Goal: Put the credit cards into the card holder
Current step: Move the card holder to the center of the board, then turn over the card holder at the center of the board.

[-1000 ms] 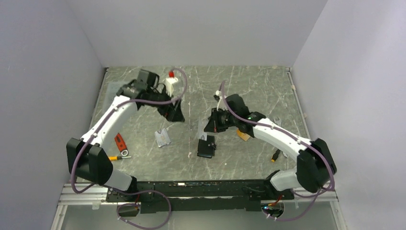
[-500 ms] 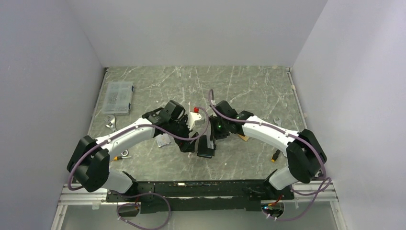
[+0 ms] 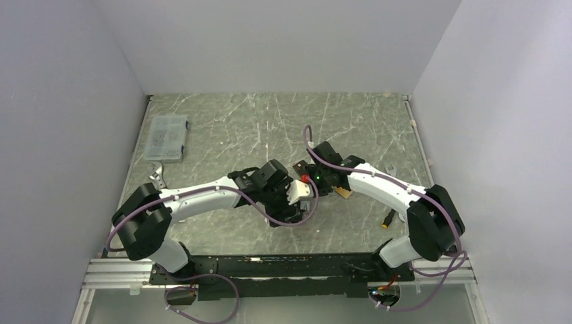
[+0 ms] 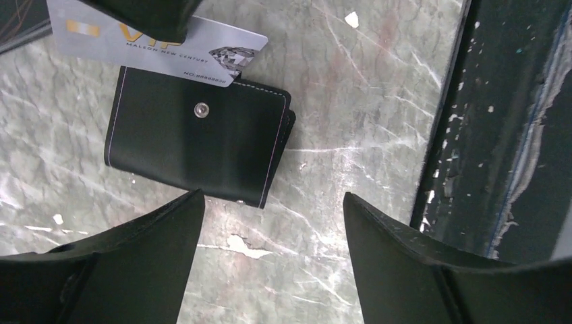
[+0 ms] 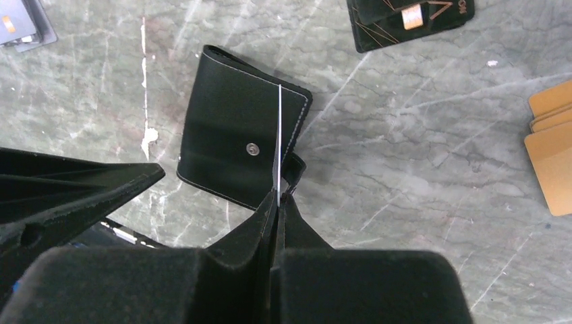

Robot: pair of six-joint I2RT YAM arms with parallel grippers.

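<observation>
- Two hands meet over the middle of the grey, white-veined stone table (image 3: 222, 128). In the overhead view the left hand (image 4: 270, 202) comes in from nine o'clock and the right hand (image 5: 276, 197) from three o'clock.
- The left hand is released. Its two broad matt black fingers (image 4: 135, 270) are spread wide, only bare stone is seen between them, and nothing is grasped.
- The right hand is clenched on a silver card (image 4: 155, 40), which is thin, glossy and printed with gold lettering and a diamond motif. From the right wrist it is seen edge-on, as a fine white line pinched between pressed-together pads.
- The card holder (image 4: 199, 145) is a small black leather-like rectangle with pale stitching along its edges and a round metal snap stud. It lies folded shut and flat on the table, at twelve o'clock from the left fingertips.
- The silver card's lower edge hangs over the holder's twelve o'clock edge in the left wrist view. Whether they touch cannot be told.
- In the right wrist view, black cards (image 5: 408, 20) with fine gold lines lie at one o'clock from the holder. Overlapping orange-tan cards (image 5: 553, 148) lie at three o'clock and grey cards (image 5: 23, 23) at ten o'clock.
- A clear plastic box (image 3: 166, 137) with small compartments sits at ten o'clock on the table.
</observation>
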